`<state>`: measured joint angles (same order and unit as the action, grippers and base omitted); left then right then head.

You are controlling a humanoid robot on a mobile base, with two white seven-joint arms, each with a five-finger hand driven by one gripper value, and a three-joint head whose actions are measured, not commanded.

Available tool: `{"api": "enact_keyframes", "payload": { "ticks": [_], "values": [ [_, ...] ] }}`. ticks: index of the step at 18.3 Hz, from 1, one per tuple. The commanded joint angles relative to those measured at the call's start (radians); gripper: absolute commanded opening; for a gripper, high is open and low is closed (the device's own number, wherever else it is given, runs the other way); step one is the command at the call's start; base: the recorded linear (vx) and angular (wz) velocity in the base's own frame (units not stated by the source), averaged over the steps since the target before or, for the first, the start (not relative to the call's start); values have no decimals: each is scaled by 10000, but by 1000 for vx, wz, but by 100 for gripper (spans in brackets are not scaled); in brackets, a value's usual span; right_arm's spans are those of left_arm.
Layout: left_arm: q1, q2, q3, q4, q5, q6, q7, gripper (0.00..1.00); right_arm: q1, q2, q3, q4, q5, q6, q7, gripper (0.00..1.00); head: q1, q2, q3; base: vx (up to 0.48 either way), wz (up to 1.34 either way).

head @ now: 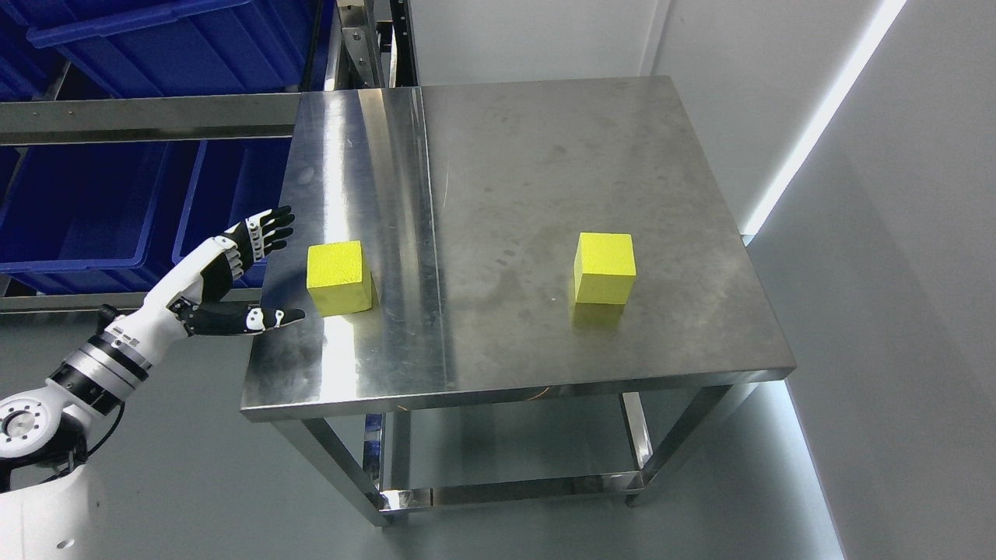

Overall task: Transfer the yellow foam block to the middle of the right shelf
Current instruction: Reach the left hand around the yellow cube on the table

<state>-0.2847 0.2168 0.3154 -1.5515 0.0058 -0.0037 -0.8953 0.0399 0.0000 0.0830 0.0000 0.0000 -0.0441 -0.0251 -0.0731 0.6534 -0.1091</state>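
Two yellow foam blocks stand on a steel table (529,155). One block (338,277) is near the table's left edge. The other block (604,267) is right of the middle. My left hand (268,268) is at the table's left edge, just left of the near block. Its fingers (264,229) are spread and its thumb (264,318) points toward the block. The hand holds nothing and does not touch the block. The right arm is not in view.
A steel rack (148,117) with several blue bins (85,210) stands at the left and back left. A white wall (895,233) runs close along the table's right side. Grey floor lies in front of the table.
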Motion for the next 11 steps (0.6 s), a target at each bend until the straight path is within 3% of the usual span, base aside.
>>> {"api": "enact_keyframes", "payload": {
  "ticks": [1, 11],
  "values": [
    [-542, -21, -960, 1370, -211, -9, -5, 99, 0, -175, -1, -174, 77, -4, -10, 100, 0, 0, 0, 0, 0],
    [-1233, -5, -1696, 2798, -426, -40, -128, 100, 0, -175, 14, -174, 77, -4, -9, 100, 0, 0, 0, 0, 0]
  ]
}}
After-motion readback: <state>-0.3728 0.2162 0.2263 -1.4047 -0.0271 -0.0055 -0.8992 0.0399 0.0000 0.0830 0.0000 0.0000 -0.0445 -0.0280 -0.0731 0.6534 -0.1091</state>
